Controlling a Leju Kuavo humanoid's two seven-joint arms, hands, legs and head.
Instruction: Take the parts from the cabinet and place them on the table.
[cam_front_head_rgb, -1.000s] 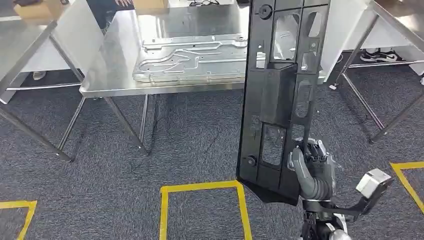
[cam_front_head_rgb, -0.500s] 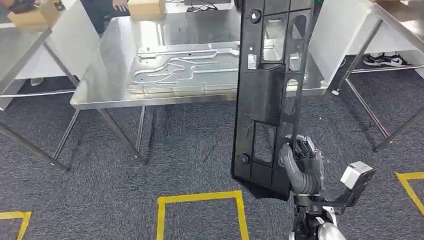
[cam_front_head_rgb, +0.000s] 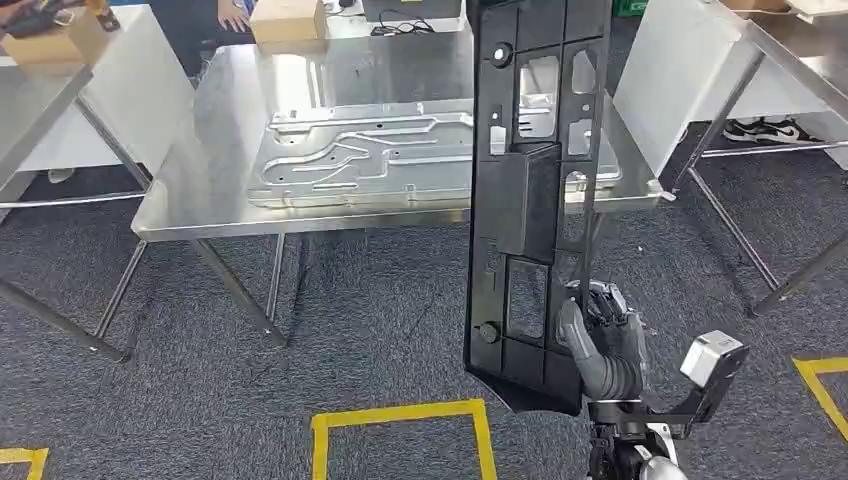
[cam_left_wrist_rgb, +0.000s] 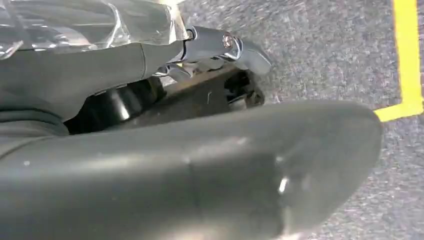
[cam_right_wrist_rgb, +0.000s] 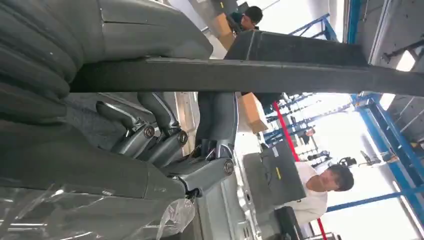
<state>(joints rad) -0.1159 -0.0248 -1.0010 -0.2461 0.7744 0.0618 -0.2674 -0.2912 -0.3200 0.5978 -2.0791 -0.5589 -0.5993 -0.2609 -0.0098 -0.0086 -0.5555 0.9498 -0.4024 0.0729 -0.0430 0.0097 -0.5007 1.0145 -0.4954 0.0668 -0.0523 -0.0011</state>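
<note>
A long black plastic panel (cam_front_head_rgb: 530, 190) with cut-out windows stands upright in front of me. My right hand (cam_front_head_rgb: 600, 345) grips it near its lower end, thumb across the front face. In the right wrist view the panel's dark edge (cam_right_wrist_rgb: 250, 75) runs across the thumb and curled fingers (cam_right_wrist_rgb: 165, 145). Ahead stands a steel table (cam_front_head_rgb: 200, 190) with a stamped silver metal sheet (cam_front_head_rgb: 370, 155) lying flat on it. My left hand (cam_left_wrist_rgb: 200, 165) hangs over the grey carpet; how its fingers lie is unclear.
Yellow tape (cam_front_head_rgb: 400, 415) marks a square on the carpet by my feet. Another table (cam_front_head_rgb: 40, 100) stands at the left and one more (cam_front_head_rgb: 800, 40) at the right. A cardboard box (cam_front_head_rgb: 288, 20) sits at the far edge. A person (cam_right_wrist_rgb: 320, 190) stands beyond.
The whole picture has shifted: the steel table has slid lower and to the left, so the camera has moved. The black panel stays upright in my right hand.
</note>
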